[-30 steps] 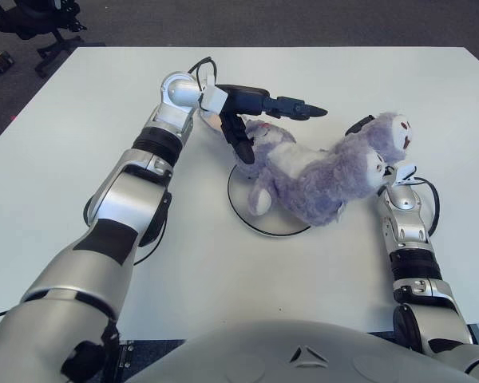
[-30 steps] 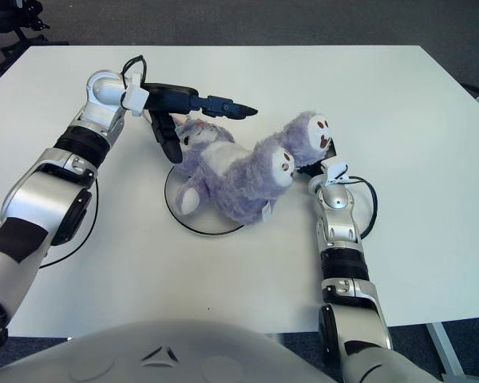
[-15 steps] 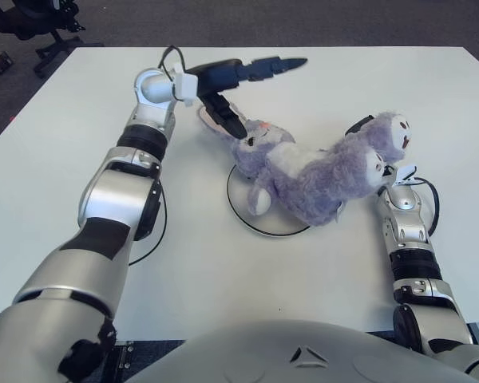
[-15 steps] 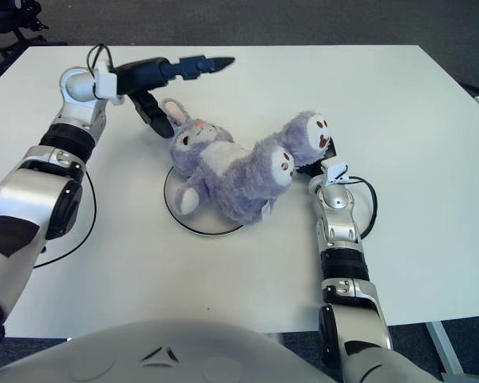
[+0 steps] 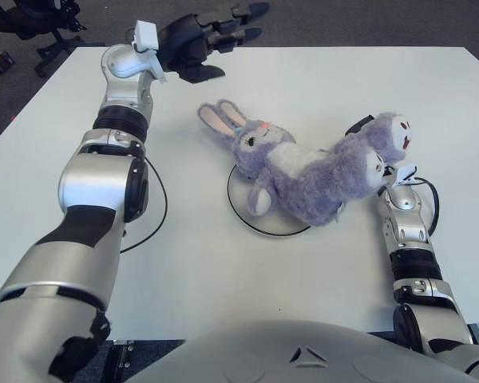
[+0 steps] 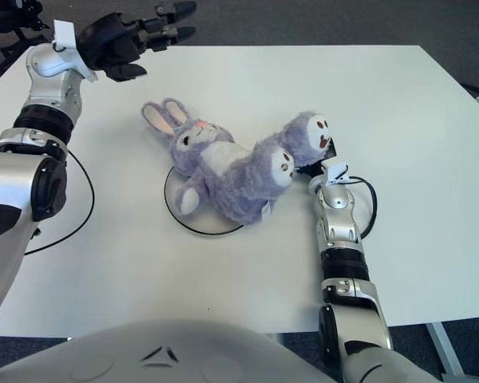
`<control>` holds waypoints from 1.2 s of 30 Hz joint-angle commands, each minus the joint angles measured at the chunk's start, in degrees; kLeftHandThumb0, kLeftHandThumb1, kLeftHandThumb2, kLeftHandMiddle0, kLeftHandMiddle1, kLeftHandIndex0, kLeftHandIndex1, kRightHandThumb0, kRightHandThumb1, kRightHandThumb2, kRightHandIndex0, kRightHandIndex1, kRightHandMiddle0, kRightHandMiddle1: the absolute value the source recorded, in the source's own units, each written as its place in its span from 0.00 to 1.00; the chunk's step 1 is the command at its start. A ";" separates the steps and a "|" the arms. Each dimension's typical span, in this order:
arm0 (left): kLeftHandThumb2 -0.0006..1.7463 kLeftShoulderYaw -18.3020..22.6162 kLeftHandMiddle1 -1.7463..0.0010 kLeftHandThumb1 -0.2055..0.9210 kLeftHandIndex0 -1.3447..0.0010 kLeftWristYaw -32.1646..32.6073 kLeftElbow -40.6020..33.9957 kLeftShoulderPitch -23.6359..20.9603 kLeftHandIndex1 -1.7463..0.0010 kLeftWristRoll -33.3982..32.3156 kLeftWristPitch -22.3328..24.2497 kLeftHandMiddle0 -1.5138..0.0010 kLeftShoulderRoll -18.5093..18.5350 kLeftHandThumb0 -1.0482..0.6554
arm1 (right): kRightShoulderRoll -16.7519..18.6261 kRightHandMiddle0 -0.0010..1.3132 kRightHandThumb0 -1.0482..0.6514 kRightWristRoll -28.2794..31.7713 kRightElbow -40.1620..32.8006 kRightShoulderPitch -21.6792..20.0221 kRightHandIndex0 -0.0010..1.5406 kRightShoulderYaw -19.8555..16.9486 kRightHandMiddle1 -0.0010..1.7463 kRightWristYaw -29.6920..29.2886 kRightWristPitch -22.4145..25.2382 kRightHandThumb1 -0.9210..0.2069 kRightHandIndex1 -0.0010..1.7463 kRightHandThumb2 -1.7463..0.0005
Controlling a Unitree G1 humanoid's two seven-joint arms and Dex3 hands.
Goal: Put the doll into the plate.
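Note:
A purple plush bunny doll [image 5: 303,171] lies on its back across the white, black-rimmed plate [image 5: 259,226]. Its body covers the plate, its ears [image 5: 219,120] point to the upper left over the table, and its feet [image 5: 387,136] stick out to the right. My left hand [image 5: 223,44] is raised over the table's far left corner, well clear of the doll, fingers spread and holding nothing. My right hand [image 5: 361,125] is mostly hidden behind the doll's feet; only a dark part of it and the wrist [image 5: 399,183] show.
The white table [image 5: 319,80] fills the view. A black cable [image 5: 156,215] loops beside my left arm and another [image 5: 431,199] by my right wrist. An office chair [image 5: 40,20] stands on the floor beyond the far left corner.
My left hand has let go of the bunny's head, lifting and swinging away to the far left. The ears now lie uncovered. The doll and right arm stay put.

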 commanded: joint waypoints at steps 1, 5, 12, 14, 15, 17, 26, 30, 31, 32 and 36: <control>0.25 1.19 1.00 1.00 0.81 1.05 0.44 -0.59 0.98 0.20 0.06 0.77 0.12 0.00 | -0.29 0.24 0.40 0.25 0.88 0.70 0.58 -0.08 1.00 0.38 0.12 0.17 1.00 0.55; 0.26 2.40 1.00 1.00 0.81 2.32 1.14 -0.24 0.98 0.11 -0.55 0.78 -0.19 0.00 | -0.31 0.24 0.40 0.27 0.92 0.68 0.58 -0.11 1.00 0.46 0.09 0.17 1.00 0.55; 0.29 8.48 0.98 1.00 0.78 17.83 -0.39 4.93 0.97 -2.57 -1.06 0.72 -2.86 0.05 | -0.15 0.24 0.40 0.12 0.68 0.77 0.58 -0.03 1.00 0.44 0.10 0.17 1.00 0.55; 0.36 11.63 0.93 1.00 0.64 26.17 -2.08 8.32 0.92 -4.23 -0.58 0.54 -4.24 0.20 | -0.05 0.24 0.40 0.01 0.57 0.79 0.58 0.04 1.00 0.32 0.08 0.17 1.00 0.55; 0.38 11.97 0.91 1.00 0.60 27.16 -2.77 9.09 0.91 -4.29 -0.18 0.49 -4.35 0.24 | -0.03 0.24 0.40 -0.01 0.59 0.78 0.58 0.05 1.00 0.26 0.04 0.17 1.00 0.56; 0.39 12.19 0.85 1.00 0.60 28.35 -3.79 9.93 0.83 -4.13 0.31 0.47 -4.48 0.28 | -0.01 0.24 0.40 -0.04 0.61 0.77 0.58 0.06 1.00 0.20 0.01 0.17 1.00 0.56; 0.41 12.58 0.61 1.00 0.64 37.47 -12.52 18.38 0.56 -2.24 4.09 0.48 -4.60 0.33 | 0.45 0.23 0.40 -0.47 1.33 0.73 0.59 -0.44 1.00 -1.42 -1.17 0.16 1.00 0.57; 0.42 12.15 0.13 1.00 0.62 43.30 -18.46 25.24 0.12 -0.37 5.29 0.52 -5.38 0.36 | 1.11 0.22 0.40 -1.38 2.36 0.53 0.58 -1.10 1.00 -4.45 -2.65 0.12 1.00 0.60; 0.42 11.87 0.09 1.00 0.62 44.60 -19.74 26.54 0.07 0.17 5.43 0.52 -5.76 0.37 | 1.27 0.22 0.40 -1.62 2.67 0.43 0.58 -1.26 1.00 -5.34 -3.04 0.12 1.00 0.60; 0.42 11.58 0.06 1.00 0.62 45.63 -20.85 27.53 0.05 0.55 5.68 0.52 -6.04 0.37 | 1.34 0.22 0.40 -1.75 2.94 0.35 0.58 -1.35 1.00 -5.96 -3.35 0.13 1.00 0.59; 0.41 10.93 0.01 1.00 0.60 48.01 -24.07 31.08 0.01 0.87 6.82 0.53 -7.19 0.39 | 1.87 0.24 0.40 -2.45 3.90 -0.04 0.59 -1.70 1.00 -9.00 -4.54 0.16 1.00 0.56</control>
